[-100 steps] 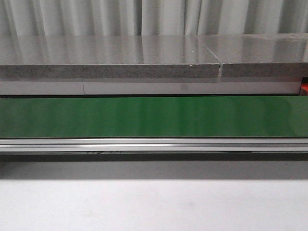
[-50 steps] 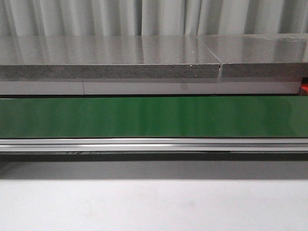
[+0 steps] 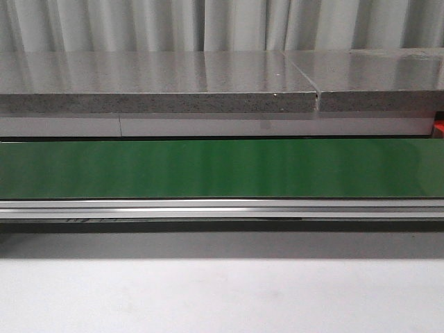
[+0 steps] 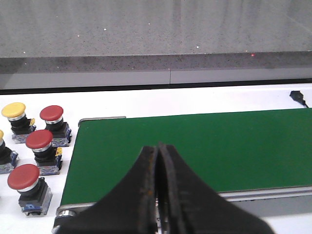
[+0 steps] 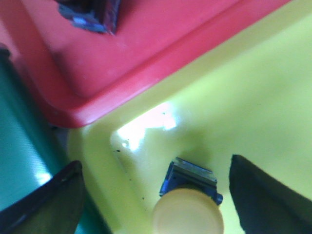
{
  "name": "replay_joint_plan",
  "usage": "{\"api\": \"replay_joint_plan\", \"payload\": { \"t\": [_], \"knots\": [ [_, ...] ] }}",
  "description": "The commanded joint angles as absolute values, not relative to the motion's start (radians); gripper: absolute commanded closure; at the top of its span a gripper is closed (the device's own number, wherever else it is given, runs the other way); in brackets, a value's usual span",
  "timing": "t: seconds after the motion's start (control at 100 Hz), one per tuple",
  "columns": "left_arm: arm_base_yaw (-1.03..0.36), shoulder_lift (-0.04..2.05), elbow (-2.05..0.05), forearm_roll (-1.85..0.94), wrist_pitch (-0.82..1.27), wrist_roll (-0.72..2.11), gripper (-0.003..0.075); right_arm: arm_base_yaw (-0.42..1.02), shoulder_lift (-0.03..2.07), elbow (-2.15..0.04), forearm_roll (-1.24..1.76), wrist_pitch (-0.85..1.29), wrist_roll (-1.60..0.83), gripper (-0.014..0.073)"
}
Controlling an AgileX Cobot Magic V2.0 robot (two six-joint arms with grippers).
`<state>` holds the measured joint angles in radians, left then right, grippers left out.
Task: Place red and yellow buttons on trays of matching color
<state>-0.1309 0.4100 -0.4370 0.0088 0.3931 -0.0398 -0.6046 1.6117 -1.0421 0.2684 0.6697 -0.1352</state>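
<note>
Red tray [image 5: 122, 58] abuts the yellow tray [image 5: 253, 102], where a yellow button [image 5: 188, 209] sits between the right fingers [image 5: 44, 200], spread apart. Left fingers [image 4: 146, 195], pressed together, hang over the belt [image 4: 195, 146]; spare buttons [image 4: 39, 144] stand on the desk [image 4: 195, 95] beside it.

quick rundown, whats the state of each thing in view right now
left gripper: shut, empty, over the green belt
right gripper: open, over the yellow tray
yellow button: lying in the yellow tray, between the open fingers, not gripped
red tray: holds one item, partly visible
red buttons: upright beside the belt, unsorted
</note>
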Motion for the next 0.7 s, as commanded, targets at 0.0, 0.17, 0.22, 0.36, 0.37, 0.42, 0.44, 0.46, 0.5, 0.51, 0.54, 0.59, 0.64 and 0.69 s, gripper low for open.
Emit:
{"api": "replay_joint_plan", "payload": {
  "t": [0.0,0.17,0.22,0.36,0.37,0.42,0.44,0.46,0.5,0.51,0.54,0.59,0.64,0.69],
  "knots": [
    [-0.138,0.412,-0.463,0.000,0.311,-0.046,0.0739,-0.606,1.517,-1.073,0.301,0.634,-0.138,-0.0011],
    [-0.138,0.412,-0.463,0.000,0.311,-0.046,0.0739,-0.569,1.396,-1.073,0.311,0.626,-0.147,-0.0011],
    [-0.138,0.412,-0.463,0.000,0.311,-0.046,0.0739,-0.542,1.359,-1.073,0.312,0.622,-0.159,-0.0011],
    [-0.138,0.412,-0.463,0.000,0.311,-0.046,0.0739,-0.438,1.266,-1.073,0.313,0.608,-0.196,-0.0011],
    [-0.138,0.412,-0.463,0.000,0.311,-0.046,0.0739,-0.432,1.258,-1.073,0.313,0.608,-0.200,-0.0011],
    [-0.138,0.412,-0.463,0.000,0.311,-0.046,0.0739,-0.383,1.232,-1.073,0.313,0.604,-0.216,-0.0011],
    [-0.138,0.412,-0.463,0.000,0.311,-0.046,0.0739,-0.370,1.222,-1.073,0.313,0.604,-0.222,-0.0011],
    [-0.138,0.412,-0.463,0.000,0.311,-0.046,0.0739,-0.351,1.212,-1.073,0.313,0.604,-0.227,-0.0011],
    [-0.138,0.412,-0.463,0.000,0.311,-0.046,0.0739,-0.315,1.196,-1.072,0.313,0.601,-0.239,-0.0011],
    [-0.138,0.412,-0.463,0.000,0.311,-0.046,0.0739,-0.309,1.189,-1.071,0.313,0.601,-0.244,-0.0011],
    [-0.138,0.412,-0.463,0.000,0.311,-0.046,0.0739,-0.280,1.176,-1.067,0.313,0.595,-0.251,-0.0011],
    [-0.138,0.412,-0.463,0.000,0.311,-0.046,0.0739,-0.241,1.150,-1.049,0.313,0.577,-0.264,-0.0011],
    [-0.138,0.412,-0.463,0.000,0.311,-0.046,0.0739,-0.206,1.122,-1.026,0.313,0.557,-0.273,-0.0011],
    [-0.138,0.412,-0.463,0.000,0.311,-0.046,0.0739,-0.175,1.088,-1.000,0.313,0.538,-0.275,-0.0011]
  ]
}}
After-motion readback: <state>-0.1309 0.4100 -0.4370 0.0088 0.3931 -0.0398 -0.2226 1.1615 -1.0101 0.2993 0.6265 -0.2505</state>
